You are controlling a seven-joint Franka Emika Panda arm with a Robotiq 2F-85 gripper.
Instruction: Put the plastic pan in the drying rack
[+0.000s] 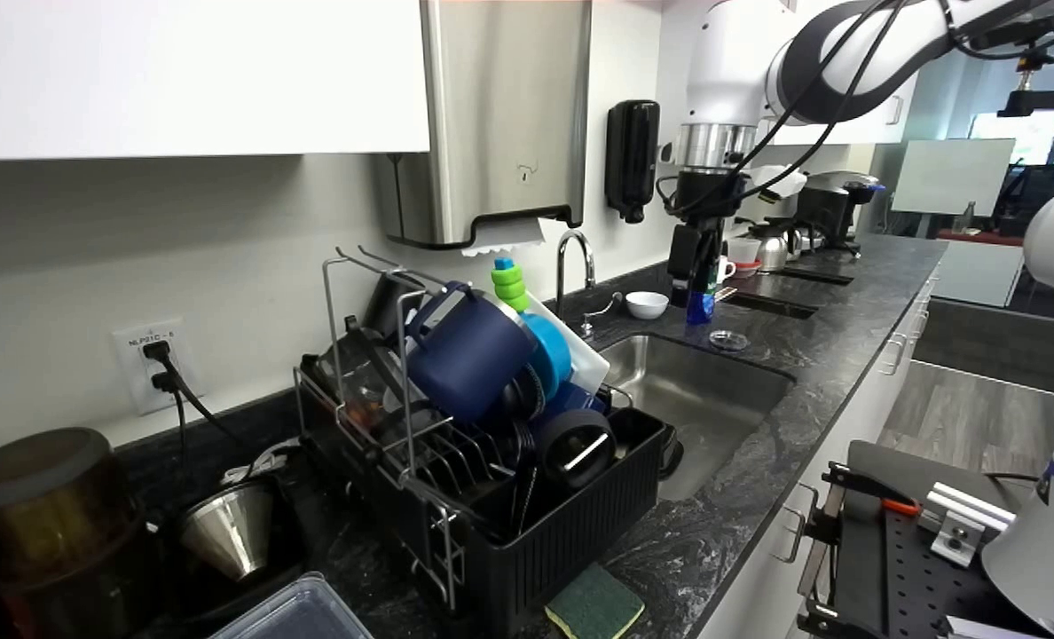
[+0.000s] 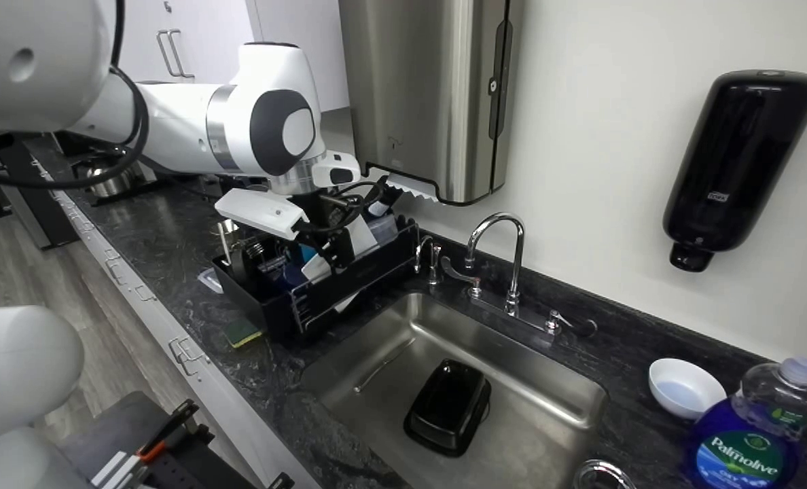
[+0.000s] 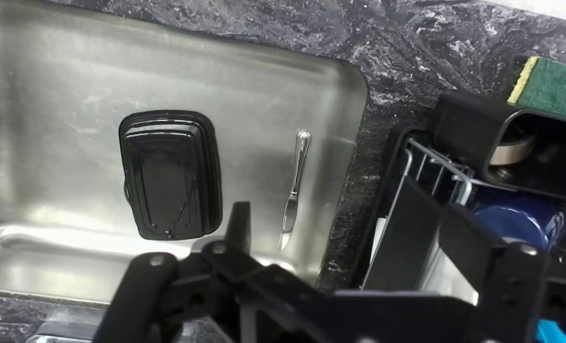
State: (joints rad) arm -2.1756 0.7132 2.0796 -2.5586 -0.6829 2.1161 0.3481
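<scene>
- Gripper (image 3: 345,214), wrist view: two black fingers stand spread wide, one seen over the sink (image 3: 254,90), the other over the rack (image 3: 466,126).
- Wrist view, edges: a strip of dark counter (image 3: 383,85) separates the sink's rim from the rack. In the basin, a black dish (image 3: 168,176) lies apart from a knife (image 3: 293,194), open steel around both. A sponge (image 3: 554,88) sits just beside the rack's corner; a cyan sliver of the pan (image 3: 551,332) shows at lower right.
- In an exterior view: the pan is in the rack, green handle up, partly hidden by a navy pot (image 1: 469,355), a white board (image 1: 585,351) just beside it. The sink opens beyond the rack, and the counter's front edge runs straight past both. The gripper points down; its finger gap cannot be judged from here. A wall outlet (image 1: 137,377) carries a label beginning "NLP21C", its last character unclear.
- In an exterior view: the gripper hangs in front of the rack; how close they are cannot be told. The sink lies open beside, its faucet (image 2: 513,292) on the wall side. A black dispenser (image 2: 740,163) is marked "Tork"; a bottle (image 2: 750,441) reads "Palmolive", a white bowl (image 2: 685,390) near it.
</scene>
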